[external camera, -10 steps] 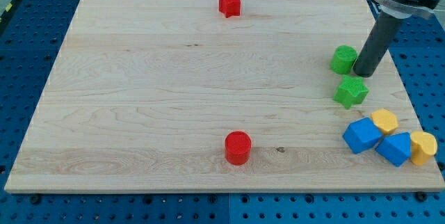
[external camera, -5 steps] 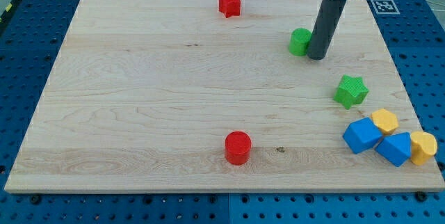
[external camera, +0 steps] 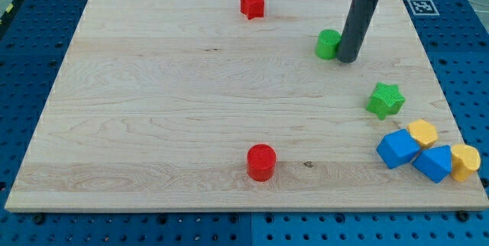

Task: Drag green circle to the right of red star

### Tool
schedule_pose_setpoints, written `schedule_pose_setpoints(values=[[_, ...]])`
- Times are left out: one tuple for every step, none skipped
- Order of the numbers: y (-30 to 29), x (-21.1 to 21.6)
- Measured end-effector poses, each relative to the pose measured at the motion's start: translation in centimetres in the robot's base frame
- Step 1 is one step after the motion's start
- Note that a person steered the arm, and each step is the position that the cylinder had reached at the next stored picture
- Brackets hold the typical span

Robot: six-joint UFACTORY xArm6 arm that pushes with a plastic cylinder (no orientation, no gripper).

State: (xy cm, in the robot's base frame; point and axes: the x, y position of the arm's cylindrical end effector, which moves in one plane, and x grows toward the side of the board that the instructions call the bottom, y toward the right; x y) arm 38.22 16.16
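Note:
The green circle [external camera: 328,43] sits on the wooden board [external camera: 153,108] toward the view's upper right. My tip [external camera: 347,60] is right against its right side, partly hiding it. The red star [external camera: 252,3] lies near the board's top edge, to the upper left of the green circle, with a clear gap between them.
A green star [external camera: 384,99] lies below and right of my tip. Two blue blocks [external camera: 397,148] [external camera: 433,162] and two yellow blocks [external camera: 422,132] [external camera: 464,160] cluster at the lower right. A red circle [external camera: 260,162] sits near the bottom edge.
Over the second, my tip pushed the green circle up and to the left, away from the green star. In the last half second both barely shifted.

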Motion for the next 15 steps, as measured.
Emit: schedule_pose_setpoints(values=[[0.0, -0.1], [-0.1, -1.6], [-0.5, -1.9], [-1.4, -1.8], [-2.2, -1.8], [-2.3, -1.8], [-2.3, -1.9], [-2.3, -1.9], [-2.7, -2.4], [-3.4, -3.2], [-5.3, -3.2], [-7.5, -2.7], [-7.7, -4.3], [-8.4, -4.8], [-9.3, -5.8]])
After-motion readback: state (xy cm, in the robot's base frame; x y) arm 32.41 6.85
